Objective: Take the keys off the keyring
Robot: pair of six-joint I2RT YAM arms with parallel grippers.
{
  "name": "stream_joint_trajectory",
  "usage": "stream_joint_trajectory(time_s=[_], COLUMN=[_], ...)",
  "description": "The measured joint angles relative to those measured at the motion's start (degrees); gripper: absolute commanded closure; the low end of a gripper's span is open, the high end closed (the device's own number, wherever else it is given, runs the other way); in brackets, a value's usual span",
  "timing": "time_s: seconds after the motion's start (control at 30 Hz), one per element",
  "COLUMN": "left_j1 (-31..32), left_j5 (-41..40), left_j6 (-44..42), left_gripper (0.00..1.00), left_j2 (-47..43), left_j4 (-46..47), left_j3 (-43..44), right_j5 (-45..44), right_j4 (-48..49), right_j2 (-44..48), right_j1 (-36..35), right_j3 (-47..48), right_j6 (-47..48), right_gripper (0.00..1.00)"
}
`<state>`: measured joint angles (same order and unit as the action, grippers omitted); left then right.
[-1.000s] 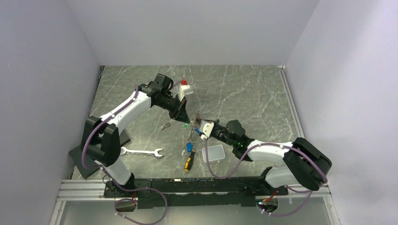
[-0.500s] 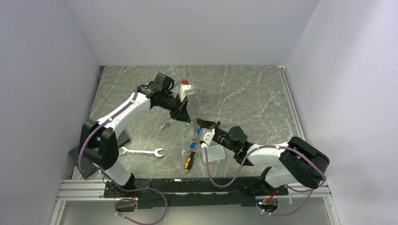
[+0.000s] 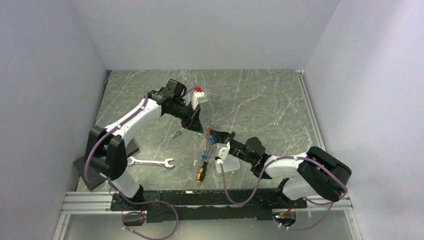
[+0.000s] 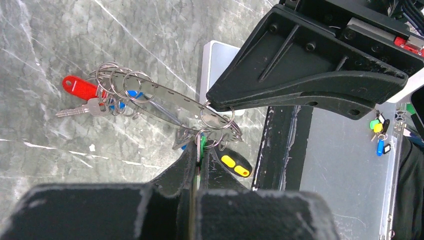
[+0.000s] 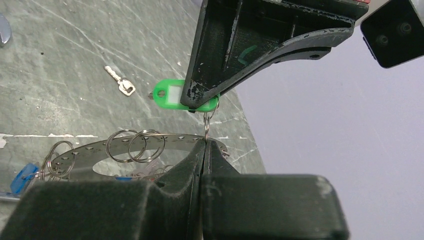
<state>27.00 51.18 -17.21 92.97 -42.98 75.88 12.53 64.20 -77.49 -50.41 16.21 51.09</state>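
Note:
The keyring (image 4: 165,97) is a flat perforated metal loop held above the table between both arms. My left gripper (image 4: 200,146) is shut on a green tag (image 5: 170,95) whose small split ring hooks the loop. My right gripper (image 5: 205,145) is shut on a small split ring hooked on the loop just under that tag. Other keys hang at the loop's far end, with a red tag (image 4: 77,86) and a blue tag (image 4: 131,94). In the top view the two grippers (image 3: 198,129) (image 3: 212,134) meet at mid-table.
One loose key (image 5: 120,82) (image 3: 176,134) lies on the marble table. A yellow-and-black screwdriver (image 3: 201,170), a grey box (image 3: 231,165) and a silver wrench (image 3: 150,162) lie near the front. A black plate (image 3: 82,170) sits at the left edge.
My right wrist has turned a little, still holding the small ring on the loop. The left arm has barely moved.

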Motion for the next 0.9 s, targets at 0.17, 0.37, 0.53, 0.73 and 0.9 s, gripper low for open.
stream_joint_trajectory(time_s=[0.17, 0.37, 0.53, 0.73, 0.9], left_j1=[0.04, 0.26, 0.42, 0.66, 0.74], left_j5=[0.24, 0.52, 0.66, 0.61, 0.55], left_j6=[0.24, 0.63, 1.46, 1.42, 0.52], left_gripper=[1.0, 1.0, 1.0, 1.0, 1.0], left_j2=[0.81, 2.49, 3.63, 5.25, 6.12], left_j4=[0.02, -0.07, -0.15, -2.8, -6.12], left_j3=[0.02, 0.31, 1.36, 3.87, 6.27], right_j5=[0.07, 0.52, 0.87, 1.53, 1.7], right_j4=[0.37, 0.42, 0.59, 0.68, 0.81], right_j2=[0.07, 0.07, 0.07, 0.04, 0.07], right_j1=[0.02, 0.02, 0.02, 0.0, -0.04], right_j3=[-0.44, -1.05, -1.31, -1.7, -1.7], right_j6=[0.59, 1.09, 1.51, 3.26, 4.96], right_gripper=[1.0, 1.0, 1.0, 1.0, 1.0])
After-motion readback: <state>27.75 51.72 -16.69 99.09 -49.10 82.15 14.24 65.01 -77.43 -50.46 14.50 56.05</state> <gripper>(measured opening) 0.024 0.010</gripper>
